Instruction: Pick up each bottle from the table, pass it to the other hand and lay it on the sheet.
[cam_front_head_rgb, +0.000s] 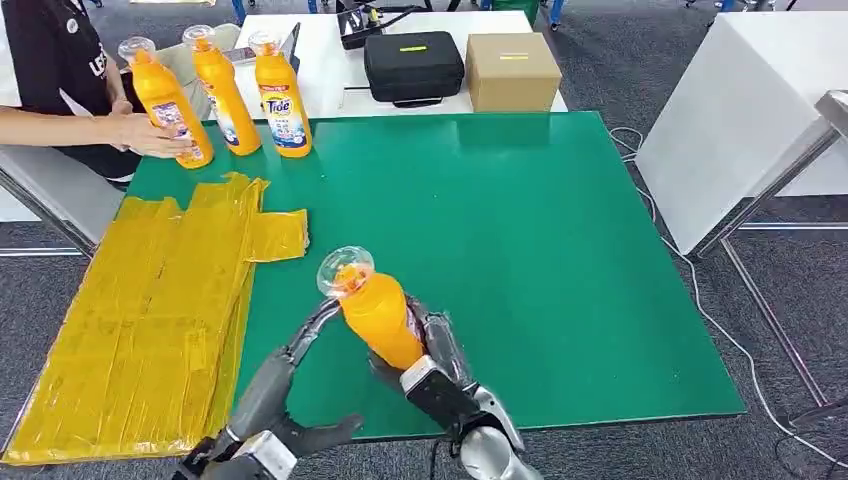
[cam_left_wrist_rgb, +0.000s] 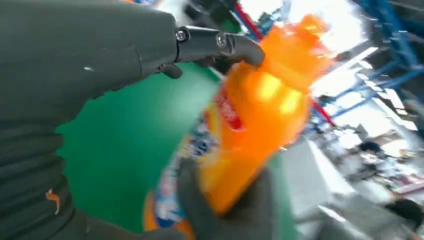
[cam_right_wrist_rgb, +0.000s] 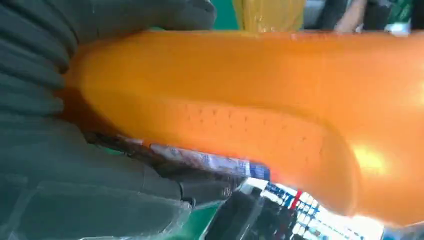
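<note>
An orange bottle (cam_front_head_rgb: 378, 315) with a clear cap is lifted over the near middle of the green table (cam_front_head_rgb: 560, 260), tilted toward the left. My right hand (cam_front_head_rgb: 432, 365) grips its lower body; close up, the bottle (cam_right_wrist_rgb: 250, 100) lies across that hand (cam_right_wrist_rgb: 75, 165). My left hand (cam_front_head_rgb: 285, 385) is just to the left with its fingers spread, and one fingertip (cam_left_wrist_rgb: 240, 47) reaches the bottle (cam_left_wrist_rgb: 260, 115) near its neck. The yellow sheet (cam_front_head_rgb: 150, 320) covers the table's left side. Three more orange bottles (cam_front_head_rgb: 280, 100) stand at the back left.
A person's hand (cam_front_head_rgb: 150, 135) holds the leftmost standing bottle (cam_front_head_rgb: 168, 105). Behind the green table, a white table carries a black case (cam_front_head_rgb: 413, 65) and a cardboard box (cam_front_head_rgb: 512, 70). Another white table (cam_front_head_rgb: 740, 130) stands to the right, with a cable (cam_front_head_rgb: 690, 290) on the floor.
</note>
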